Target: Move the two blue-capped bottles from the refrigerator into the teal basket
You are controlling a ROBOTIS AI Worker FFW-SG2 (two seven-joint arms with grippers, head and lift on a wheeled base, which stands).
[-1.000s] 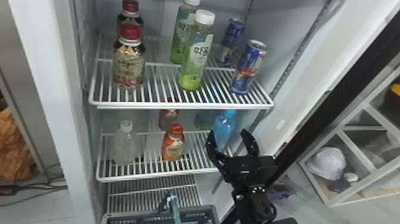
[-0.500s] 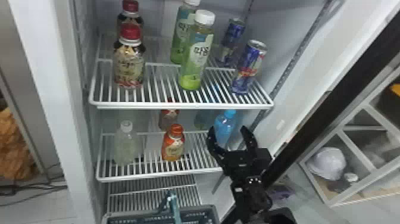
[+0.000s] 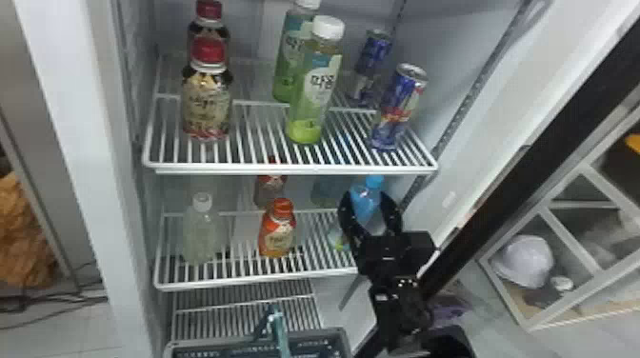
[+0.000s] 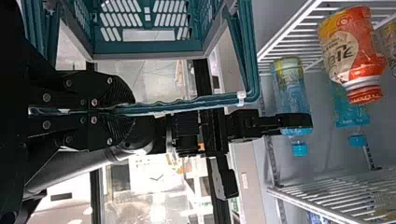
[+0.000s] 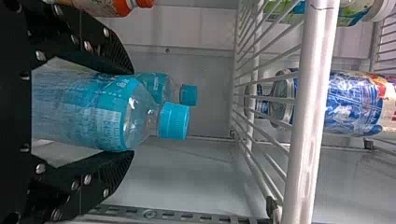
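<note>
On the middle shelf's right side, my right gripper (image 3: 369, 214) surrounds the front blue-capped bottle (image 3: 365, 202), which stands upright. In the right wrist view, the tips of the right gripper (image 5: 130, 112) touch both sides of this bottle (image 5: 112, 112). Farther back stands the second blue-capped bottle (image 5: 156, 86), partly hidden by the first. The teal basket (image 3: 328, 334) hangs low in front of the refrigerator, its handle (image 3: 277, 328) raised. In the left wrist view, my left gripper (image 4: 123, 111) is shut on the basket's handle (image 4: 187, 103).
The upper shelf (image 3: 295, 169) passes just above the held bottle and carries bottles and blue cans (image 3: 397, 107). An orange bottle (image 3: 277, 228) and a clear white-capped bottle (image 3: 201, 231) stand to the left. The open door's dark edge (image 3: 524, 190) runs along the right.
My right gripper has moved slightly forward around the front blue-capped bottle, and its fingers have come together on it. The basket has barely moved.
</note>
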